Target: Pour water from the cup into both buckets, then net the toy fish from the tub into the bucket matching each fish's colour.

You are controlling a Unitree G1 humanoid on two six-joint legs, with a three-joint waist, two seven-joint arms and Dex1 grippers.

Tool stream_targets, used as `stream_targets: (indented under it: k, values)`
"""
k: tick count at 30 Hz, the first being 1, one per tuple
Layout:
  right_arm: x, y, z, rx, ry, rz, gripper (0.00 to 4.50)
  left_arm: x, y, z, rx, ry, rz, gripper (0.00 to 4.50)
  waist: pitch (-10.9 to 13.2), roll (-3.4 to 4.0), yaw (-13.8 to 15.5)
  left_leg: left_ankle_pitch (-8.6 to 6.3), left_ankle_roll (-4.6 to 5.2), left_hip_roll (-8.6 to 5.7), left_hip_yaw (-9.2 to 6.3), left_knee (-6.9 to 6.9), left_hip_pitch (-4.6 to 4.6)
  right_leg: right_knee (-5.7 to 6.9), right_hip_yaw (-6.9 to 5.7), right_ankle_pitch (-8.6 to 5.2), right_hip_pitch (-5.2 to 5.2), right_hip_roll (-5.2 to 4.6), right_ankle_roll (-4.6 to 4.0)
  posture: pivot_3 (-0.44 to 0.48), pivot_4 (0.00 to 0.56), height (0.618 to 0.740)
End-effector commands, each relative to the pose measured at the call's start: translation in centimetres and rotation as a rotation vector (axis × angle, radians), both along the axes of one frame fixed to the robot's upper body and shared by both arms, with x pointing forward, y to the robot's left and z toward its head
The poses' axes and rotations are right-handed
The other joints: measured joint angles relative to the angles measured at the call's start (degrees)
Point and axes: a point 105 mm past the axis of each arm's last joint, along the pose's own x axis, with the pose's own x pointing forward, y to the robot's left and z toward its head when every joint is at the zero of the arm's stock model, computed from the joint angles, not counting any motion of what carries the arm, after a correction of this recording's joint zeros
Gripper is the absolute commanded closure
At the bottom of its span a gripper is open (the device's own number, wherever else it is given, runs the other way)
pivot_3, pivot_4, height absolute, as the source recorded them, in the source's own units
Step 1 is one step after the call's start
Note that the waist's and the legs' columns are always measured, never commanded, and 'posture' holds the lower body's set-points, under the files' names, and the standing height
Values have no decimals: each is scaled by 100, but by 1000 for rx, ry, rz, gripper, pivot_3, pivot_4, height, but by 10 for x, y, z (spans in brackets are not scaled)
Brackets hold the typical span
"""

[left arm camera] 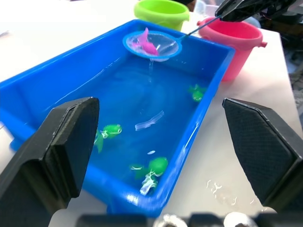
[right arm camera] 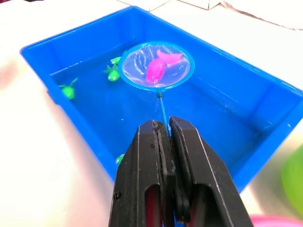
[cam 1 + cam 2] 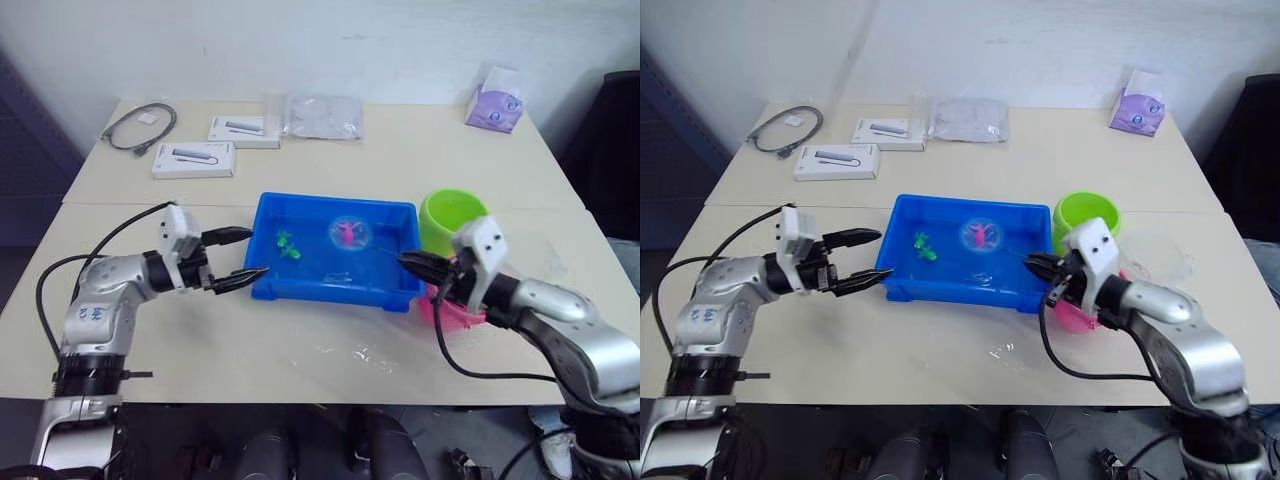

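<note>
The blue tub (image 3: pixel 390 292) sits mid-table holding water and several green toy fish (image 1: pixel 111 131). My right gripper (image 2: pixel 163 128) is shut on the thin handle of the net (image 2: pixel 156 65). The net's blue hoop is held over the tub's far half with a pink toy fish (image 2: pixel 158 67) lying in the mesh. The lime green bucket (image 3: pixel 455 218) stands at the tub's right end. In front of it, the pink bucket (image 1: pixel 236 40) is partly hidden behind my right arm. A clear cup (image 3: pixel 1160 258) stands right of the buckets. My left gripper (image 3: pixel 235 258) is open at the tub's left end.
Two white boxes (image 3: pixel 193 158) (image 3: pixel 243 130), a grey cable (image 3: pixel 140 125), a clear plastic bag (image 3: pixel 322 115) and a purple tissue pack (image 3: pixel 495 100) lie along the table's far side. Water drops (image 3: pixel 365 352) sit on the table in front of the tub.
</note>
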Motion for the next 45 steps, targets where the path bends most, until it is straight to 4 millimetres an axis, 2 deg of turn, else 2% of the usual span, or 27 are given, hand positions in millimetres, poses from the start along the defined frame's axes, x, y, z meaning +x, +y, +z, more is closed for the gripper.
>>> stream_targets:
  k: [1, 4, 8, 13, 16, 20, 25, 28, 32, 36, 40, 45]
  values:
    - [-14, -12, 20, 2, -88, -42, 4500, -1, -13, 5, -9, -21, -80, 32, 0, 0, 6, 0, 0, 0, 0, 0, -1, 0, 0, 0, 0, 0, 0, 0, 150, 740]
    - [-31, -24, 27, 17, -108, -80, 4500, 2, -24, 9, -28, -25, -135, 32, 0, -1, 16, 0, 1, -1, 0, 1, -1, 1, -1, 0, 0, 9, 0, 0, 150, 740]
    - [-61, -49, 29, -7, -138, -177, 4500, 5, -44, 12, -31, -19, -221, 32, -1, -2, 138, 1, 3, -6, -3, 1, -2, 0, -1, 0, 1, 18, 0, 0, 150, 740]
    - [-83, -80, 31, -38, -195, -343, 4500, 8, -58, 13, -32, -11, -289, 32, -2, -3, 147, 4, 12, -17, 1, 4, 6, -3, 1, 6, 12, 22, 11, 0, 150, 740]
    - [-98, -102, 24, -108, -223, -433, 4500, 9, -68, 14, -37, -8, -328, 32, -3, -3, 135, 6, 15, -17, 3, 3, 14, -2, 4, 7, 16, 24, 13, 0, 150, 740]
    - [-112, -116, 14, -177, -254, -467, 4500, 8, -76, 17, -56, -6, -364, 32, -3, -4, 122, 6, 15, -17, 6, 2, 20, -1, 11, 7, 19, 28, 13, 0, 150, 740]
    - [-115, -128, 1, -451, -363, -443, 4500, 4, -84, 17, -59, -6, -390, 32, -2, -4, 119, 5, 18, -19, 21, -2, 54, -18, 20, 7, 40, 26, 13, 0, 150, 740]
    - [-113, -127, -8, -532, -447, -405, 4500, 1, -88, 17, -64, -7, -399, 32, -2, -4, 114, 2, 17, -16, 17, -10, 92, -30, 30, 6, 85, 24, 12, 0, 150, 740]
    - [-113, -142, -19, -619, -501, -465, 4500, -1, -89, 18, -69, -6, -396, 32, -2, -4, 114, 1, 14, -13, 16, -8, 93, -26, 49, 5, 85, 7, 10, 0, 150, 740]
    - [-114, -138, -22, -693, -596, -420, 4500, -2, -89, 17, -72, -5, -385, 32, -2, -3, 113, 1, 12, -11, 16, -7, 94, -24, 50, 3, 85, 3, 7, 0, 150, 740]
    - [-121, -143, -38, -954, -665, -342, 4500, -6, -90, 14, -46, 2, -402, 32, -2, -3, 106, 1, 10, -10, 17, -7, 96, -23, 53, 2, 85, 3, 5, 0, 150, 740]
    - [-124, -148, -42, -1193, -778, -286, 4500, -9, -91, 12, -30, -1, -415, 32, -3, -2, 103, 1, 6, -9, 20, -7, 97, -22, 61, 0, 84, 0, 2, 0, 150, 740]
